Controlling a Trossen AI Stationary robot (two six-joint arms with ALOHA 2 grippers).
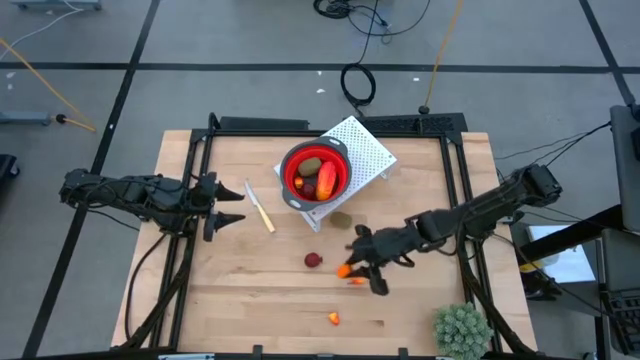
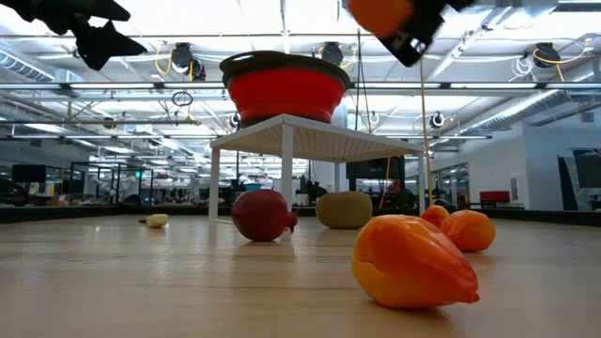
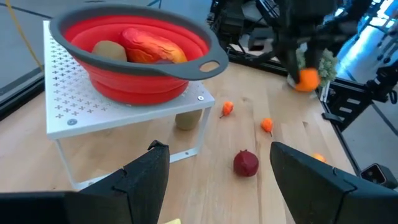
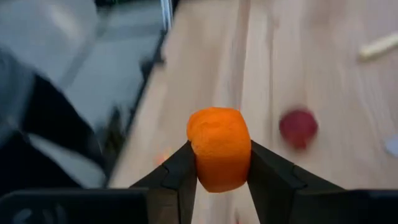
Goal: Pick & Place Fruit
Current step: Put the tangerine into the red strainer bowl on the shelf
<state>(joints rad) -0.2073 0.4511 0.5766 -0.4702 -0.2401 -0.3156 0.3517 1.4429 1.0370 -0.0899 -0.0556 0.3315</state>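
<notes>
My right gripper (image 1: 352, 266) (image 4: 219, 163) is shut on a small orange fruit (image 4: 219, 149), high above the table's middle right (image 2: 380, 14). On the wood below lie a dark red ball (image 1: 313, 260), several orange pieces (image 1: 358, 280) (image 1: 334, 319) and an olive-brown oval (image 1: 341, 220). The red bowl (image 1: 315, 172) stands on a white perforated stand (image 1: 365, 150) at the far middle and holds an olive oval (image 3: 109, 50) and a red-orange piece (image 3: 152, 46). My left gripper (image 1: 232, 205) (image 3: 214, 171) waits open at the left, pointing toward the bowl. My right gripper pinches the orange fruit by two opposite sides (image 4: 198, 163) between its two fingers (image 4: 266, 174). The fingers come from the table's right side, slanting downward. The fruit is lifted clear of the table, far above the pieces lying on it.
A cream-handled knife (image 1: 260, 207) lies left of the stand. A spiky green plant ball (image 1: 462, 330) sits at the near right corner. Black frame rails (image 1: 195, 180) run along the table's left, right and far sides. Bare wood lies at the near left.
</notes>
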